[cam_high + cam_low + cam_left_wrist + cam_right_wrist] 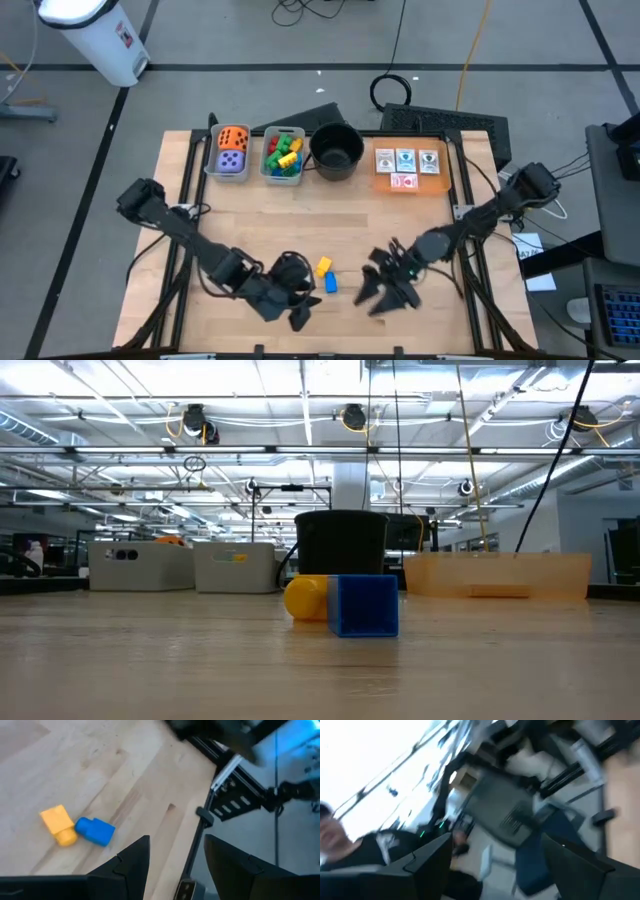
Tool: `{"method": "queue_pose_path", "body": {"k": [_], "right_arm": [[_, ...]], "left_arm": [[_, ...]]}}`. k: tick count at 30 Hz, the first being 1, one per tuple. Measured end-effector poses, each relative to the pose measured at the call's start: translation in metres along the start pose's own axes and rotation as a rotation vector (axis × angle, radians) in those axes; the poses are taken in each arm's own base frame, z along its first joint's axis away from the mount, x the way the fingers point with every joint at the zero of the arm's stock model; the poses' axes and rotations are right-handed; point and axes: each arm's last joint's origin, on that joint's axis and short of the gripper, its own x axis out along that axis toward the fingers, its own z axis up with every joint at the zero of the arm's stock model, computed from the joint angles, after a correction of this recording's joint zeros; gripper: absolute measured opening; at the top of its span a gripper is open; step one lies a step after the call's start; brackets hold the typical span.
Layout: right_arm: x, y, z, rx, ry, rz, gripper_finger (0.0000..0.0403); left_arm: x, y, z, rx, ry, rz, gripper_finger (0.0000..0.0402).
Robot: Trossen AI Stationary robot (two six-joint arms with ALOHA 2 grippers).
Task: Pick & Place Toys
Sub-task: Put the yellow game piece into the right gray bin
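A yellow block and a blue block lie side by side on the wooden table, near its front edge. They also show in the low view, yellow and blue, and in the left wrist view, yellow and blue. My left gripper is open and empty just left of and nearer than the blocks; its fingers frame bare table edge. My right gripper is open and empty just right of the blocks; its wrist view looks out into the room.
Along the far edge stand a grey bin with an orange and a purple die, a grey bin with coloured blocks, a round black pot, and an orange tray with picture cards. A person shows beyond the table.
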Motion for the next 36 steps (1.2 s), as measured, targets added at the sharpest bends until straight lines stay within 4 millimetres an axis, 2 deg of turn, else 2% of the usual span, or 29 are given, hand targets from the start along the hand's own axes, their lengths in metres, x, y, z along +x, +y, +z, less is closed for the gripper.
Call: {"method": "queue_pose_path", "body": {"k": [4,7,10,13,18,23,30,36], "right_arm": [[0.002,0.022,-0.023,-0.012,0.086,0.070,0.0298],[0.001,0.040,-0.039,-0.057,0.088,0.091,0.0292],[-0.002,0.053,-0.057,-0.147,0.082,0.050,0.0286],[-0.006,0.056,-0.072,-0.237,0.119,-0.043,0.0280],[-0.011,0.049,-0.078,-0.276,0.191,-0.174,0.0274],[-0.017,0.027,-0.069,-0.285,0.252,-0.344,0.0274],[-0.032,-0.015,-0.046,-0.302,0.325,-0.648,0.0274],[-0.041,-0.035,-0.020,-0.277,0.237,-0.785,0.0274]], "left_arm": [[0.021,0.004,0.001,-0.076,0.002,0.004,0.0191],[0.030,0.010,0.006,-0.134,0.040,0.010,0.0191],[0.035,0.019,0.014,-0.187,0.087,0.021,0.0191],[0.038,0.025,0.027,-0.215,0.118,0.030,0.0191],[0.031,0.034,0.064,-0.120,0.140,0.072,0.0191],[0.032,0.059,0.094,0.032,0.225,0.096,0.0191],[0.047,0.097,0.112,0.185,0.381,0.112,0.0191],[0.056,0.116,0.120,0.387,0.410,0.114,0.0191]]}}
